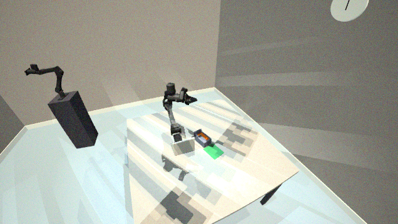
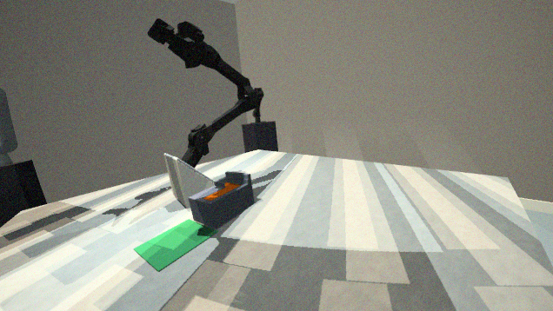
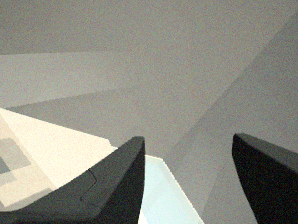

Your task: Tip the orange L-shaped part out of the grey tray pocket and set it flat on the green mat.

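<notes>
The orange L-shaped part lies in the grey tray and looks flat, low between the walls; its exact seating is too small to tell. The green mat lies against one end of the tray, with nothing on it. My gripper is partly open and empty, raised high above the table and away from the tray. In the wrist view, only walls, floor and a table corner show past the fingers; the part, tray and mat are out of that view.
An upright pale panel stands between my arm's base and the tray, close to the tray's side. The tray has a raised dark wall at its far end. Another arm on a dark pedestal stands off the table.
</notes>
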